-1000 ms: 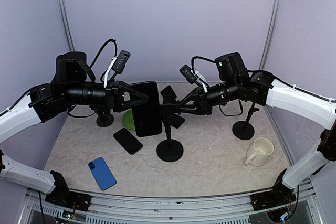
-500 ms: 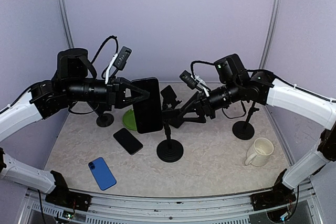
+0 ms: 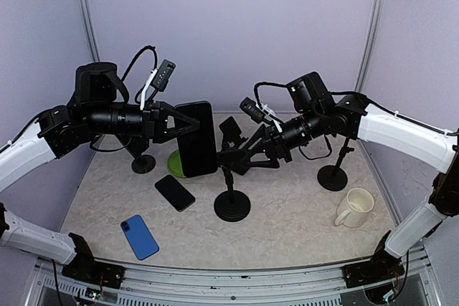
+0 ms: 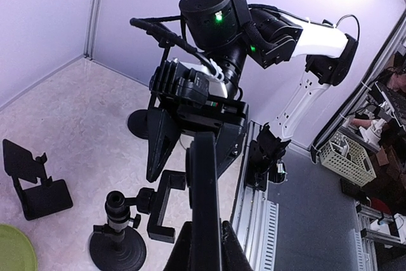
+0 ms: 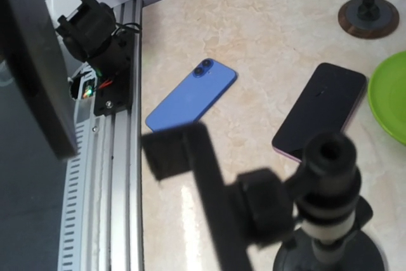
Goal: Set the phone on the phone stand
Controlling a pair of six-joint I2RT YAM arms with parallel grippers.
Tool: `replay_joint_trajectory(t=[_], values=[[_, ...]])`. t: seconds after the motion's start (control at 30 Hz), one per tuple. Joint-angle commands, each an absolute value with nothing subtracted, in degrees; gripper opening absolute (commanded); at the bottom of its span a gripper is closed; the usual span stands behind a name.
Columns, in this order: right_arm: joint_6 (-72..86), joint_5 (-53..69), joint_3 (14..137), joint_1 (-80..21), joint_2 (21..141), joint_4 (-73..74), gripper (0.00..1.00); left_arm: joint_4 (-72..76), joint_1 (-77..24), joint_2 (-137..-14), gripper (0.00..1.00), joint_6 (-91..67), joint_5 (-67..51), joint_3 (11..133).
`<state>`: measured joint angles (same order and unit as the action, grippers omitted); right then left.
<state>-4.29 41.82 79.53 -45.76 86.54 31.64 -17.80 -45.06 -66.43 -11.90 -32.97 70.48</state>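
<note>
Overhead, we see the left tool (image 3: 179,125) clenched on the edge of a glossy black slab phone (image 3: 198,141), held upright in the air. Just to its right, the black round-based pole phone stand (image 3: 232,207) sits on the pale worktop (image 3: 294,238), its cradle unfilled. The right tool (image 3: 228,157) hovers beside the stand's pole, fingers spread, gripping nothing. We judge the pickup done; seating the phone remains.
</note>
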Motion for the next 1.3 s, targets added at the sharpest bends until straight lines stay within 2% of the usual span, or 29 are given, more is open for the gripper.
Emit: replay_joint_trajectory(t=[0.0, 0.1, 0.37, 0.6, 0.97, 1.03, 1.13, 1.27], values=[[-7.4, 43.6, 83.4, -46.3, 89.0, 34.1, 0.56, -16.2, -44.4, -65.5, 0.00, -11.0, -34.4, 72.7], [-7.3, 43.9, 84.0, -46.3, 88.7, 34.3, 0.51, -16.1, -43.9, -65.8, 0.00, -10.9, -34.7, 72.7], [-7.9, 43.1, 83.0, -46.3, 86.8, 36.5, 0.51, -16.2, -42.9, -66.8, 0.00, -10.6, -36.1, 73.3], [-7.9, 44.3, 83.1, -46.6, 86.9, 36.3, 0.46, -16.3, -42.2, -67.7, 0.00, -10.1, -37.1, 73.7], [-7.7, 43.6, 84.1, -46.7, 88.0, 35.8, 0.23, -16.6, -41.5, -68.0, 0.00, -9.8, -38.5, 73.8], [-7.7, 43.2, 84.1, -46.6, 87.9, 35.6, 0.23, -16.7, -41.5, -67.9, 0.00, -9.7, -38.7, 73.8], [-7.6, 42.4, 84.0, -46.7, 87.8, 35.5, 0.33, -16.8, -41.4, -67.9, 0.00, -9.7, -38.8, 73.7], [-7.7, 42.3, 83.9, -46.6, 88.4, 35.3, 0.36, -16.7, -41.4, -67.8, 0.00, -9.8, -38.7, 73.5]])
